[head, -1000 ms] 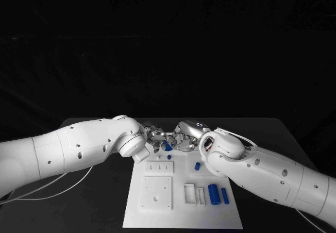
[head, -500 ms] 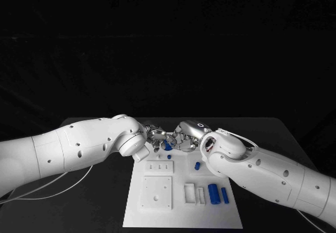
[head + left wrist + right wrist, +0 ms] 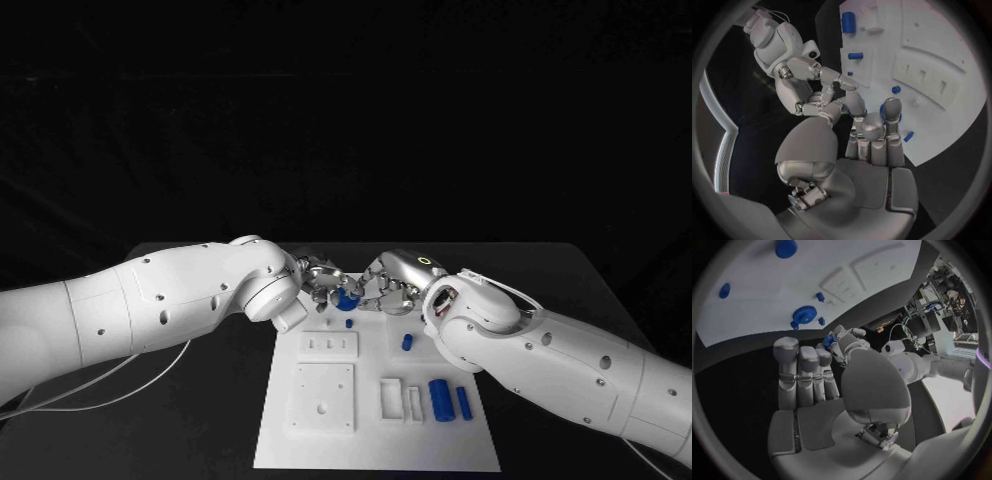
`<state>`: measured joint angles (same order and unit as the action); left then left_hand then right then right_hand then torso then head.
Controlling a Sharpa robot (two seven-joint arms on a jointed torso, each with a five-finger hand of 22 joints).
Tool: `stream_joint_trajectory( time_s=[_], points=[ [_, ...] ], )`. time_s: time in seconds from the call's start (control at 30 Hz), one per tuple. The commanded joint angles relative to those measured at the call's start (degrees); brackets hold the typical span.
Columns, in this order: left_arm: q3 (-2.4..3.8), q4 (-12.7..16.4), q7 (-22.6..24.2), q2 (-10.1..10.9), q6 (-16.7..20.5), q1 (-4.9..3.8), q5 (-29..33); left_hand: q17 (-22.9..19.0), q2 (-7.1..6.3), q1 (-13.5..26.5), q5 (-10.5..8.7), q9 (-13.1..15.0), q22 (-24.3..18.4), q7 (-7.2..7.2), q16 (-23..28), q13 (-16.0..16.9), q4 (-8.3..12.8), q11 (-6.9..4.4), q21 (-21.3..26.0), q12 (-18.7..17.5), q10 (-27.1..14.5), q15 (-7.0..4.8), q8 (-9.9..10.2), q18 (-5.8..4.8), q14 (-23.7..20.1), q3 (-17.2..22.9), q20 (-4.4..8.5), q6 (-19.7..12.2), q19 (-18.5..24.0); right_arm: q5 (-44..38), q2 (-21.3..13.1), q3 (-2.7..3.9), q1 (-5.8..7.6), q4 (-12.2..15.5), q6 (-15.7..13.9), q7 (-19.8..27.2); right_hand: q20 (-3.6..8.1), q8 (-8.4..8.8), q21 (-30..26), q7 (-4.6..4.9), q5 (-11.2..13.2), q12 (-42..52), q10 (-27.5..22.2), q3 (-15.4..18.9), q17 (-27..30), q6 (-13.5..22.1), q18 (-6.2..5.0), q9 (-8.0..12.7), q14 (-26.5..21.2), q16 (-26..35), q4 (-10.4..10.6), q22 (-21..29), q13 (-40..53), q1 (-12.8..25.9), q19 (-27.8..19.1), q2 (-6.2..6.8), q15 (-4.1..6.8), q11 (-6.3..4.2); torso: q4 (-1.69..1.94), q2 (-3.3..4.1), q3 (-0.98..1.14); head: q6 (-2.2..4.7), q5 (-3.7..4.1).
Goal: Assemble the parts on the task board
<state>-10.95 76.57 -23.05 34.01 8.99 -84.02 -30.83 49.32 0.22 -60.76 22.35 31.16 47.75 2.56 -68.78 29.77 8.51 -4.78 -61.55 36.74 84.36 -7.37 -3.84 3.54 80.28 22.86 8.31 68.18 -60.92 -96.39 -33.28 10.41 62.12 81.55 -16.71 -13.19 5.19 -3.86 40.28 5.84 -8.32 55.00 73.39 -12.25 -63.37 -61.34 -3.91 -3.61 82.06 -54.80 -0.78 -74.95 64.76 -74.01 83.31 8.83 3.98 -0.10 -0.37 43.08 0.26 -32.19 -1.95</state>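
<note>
Head view: both hands meet over the task board's (image 3: pixel 375 440) far edge.
Left hand (image 3: pixel 320 280) pinches a blue part (image 3: pixel 346 298); right hand's (image 3: pixel 387 290) grasp is unclear; crowded fingers could knock it loose.

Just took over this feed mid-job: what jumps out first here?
Both hands meet at the far end of the task board: the left hand closes around a small blue part between its fingertips while the right hand's fingers open. Nearer the robot, two blue cylinders lie on the board's right side.

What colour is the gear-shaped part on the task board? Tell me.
Blue; the gear-shaped part shows best in the right wrist view, lying on the white task board.
</note>
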Motion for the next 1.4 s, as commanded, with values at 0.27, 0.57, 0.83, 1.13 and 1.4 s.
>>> stream_joint_trajectory(
  time_s=[0.27,0.57,0.83,1.13,1.4],
  points=[
    [-0.03,0.35,0.64,0.58,0.05,-0.07,-2.11,2.28,0.27,0.56,0.16,19.60,0.31,-4.74,-1.39,0.01,1.47,-0.73,-0.37,1.40,2.29,0.00,-0.03,-0.25,0.92,1.76,-0.23,8.09,-0.34,3.13,-4.56,0.82,-1.01,3.13,-4.99,3.45,-0.37,0.30,-2.14,0.07,-1.66,-0.71,-0.92,2.06,0.83,0.86,-0.82,0.03,-0.49,0.85,1.09,-4.54,-1.03,-0.44,0.21,0.39,-0.21,0.03,-0.05,-0.04,0.01,-0.01,-0.32],
    [-0.52,1.31,-0.15,1.82,-0.09,-0.06,-3.33,3.87,1.05,0.82,-1.62,20.87,1.45,-5.03,-2.18,-0.13,0.92,-0.70,0.07,2.58,2.29,0.10,0.03,-0.05,1.34,1.23,-0.62,9.05,-1.98,9.22,-9.12,3.62,-1.26,3.76,-5.57,4.53,-0.33,0.30,-2.92,0.03,-3.62,-0.98,-1.08,2.23,1.17,0.55,-0.83,0.04,-0.58,1.17,1.56,-4.46,-1.48,-0.59,0.24,0.07,-0.16,-0.04,-0.33,-0.24,0.03,-0.19,-0.47],
    [-2.00,2.69,-1.40,2.90,0.14,-0.03,-4.53,4.45,1.95,0.94,-3.97,17.62,4.44,-5.04,-2.29,-0.38,0.48,-0.78,2.54,3.12,2.27,0.14,0.11,-0.30,1.54,0.46,-0.72,9.89,-3.36,16.24,-10.77,6.54,-1.25,2.41,-5.21,5.12,-0.32,0.31,-3.47,0.06,-5.78,-1.14,-1.30,1.86,1.32,0.48,-0.89,0.04,-0.70,1.32,1.44,-4.41,-1.68,-0.70,0.22,-0.02,-0.14,-0.06,-0.39,-0.43,0.14,-0.78,-0.64],
    [-2.87,3.46,-3.32,2.99,0.57,1.07,-7.37,6.41,2.70,1.70,-4.22,19.06,7.96,-5.60,-3.52,-0.17,0.38,-1.04,4.80,4.64,2.24,0.07,-0.05,-0.19,2.06,0.09,-0.97,11.49,-4.46,18.84,-10.60,7.81,-1.10,0.97,-4.98,5.36,-0.36,0.32,-5.00,0.10,-7.46,-1.86,-1.76,1.54,2.06,0.57,-1.02,0.05,-1.03,2.23,1.09,-4.13,-2.34,-0.66,0.04,-0.10,-0.15,-0.07,-0.40,-0.36,0.10,-2.05,-1.12],
    [-2.95,3.66,-3.98,2.93,0.82,2.15,-10.36,6.88,3.15,2.53,-3.88,21.93,10.91,-5.98,-3.75,0.99,0.77,-1.25,6.68,7.14,2.18,0.05,-0.51,-0.04,2.37,0.01,-1.27,12.27,-5.44,19.45,-10.35,7.98,-0.96,0.27,-4.78,5.40,-0.35,0.32,-5.35,0.11,-8.54,-1.93,-1.78,1.23,2.29,0.57,-1.02,0.05,-1.03,2.40,0.87,-4.11,-2.52,-0.52,0.10,-0.12,-0.14,-0.08,-0.47,-0.28,0.10,-2.78,-1.27]
  ],
)
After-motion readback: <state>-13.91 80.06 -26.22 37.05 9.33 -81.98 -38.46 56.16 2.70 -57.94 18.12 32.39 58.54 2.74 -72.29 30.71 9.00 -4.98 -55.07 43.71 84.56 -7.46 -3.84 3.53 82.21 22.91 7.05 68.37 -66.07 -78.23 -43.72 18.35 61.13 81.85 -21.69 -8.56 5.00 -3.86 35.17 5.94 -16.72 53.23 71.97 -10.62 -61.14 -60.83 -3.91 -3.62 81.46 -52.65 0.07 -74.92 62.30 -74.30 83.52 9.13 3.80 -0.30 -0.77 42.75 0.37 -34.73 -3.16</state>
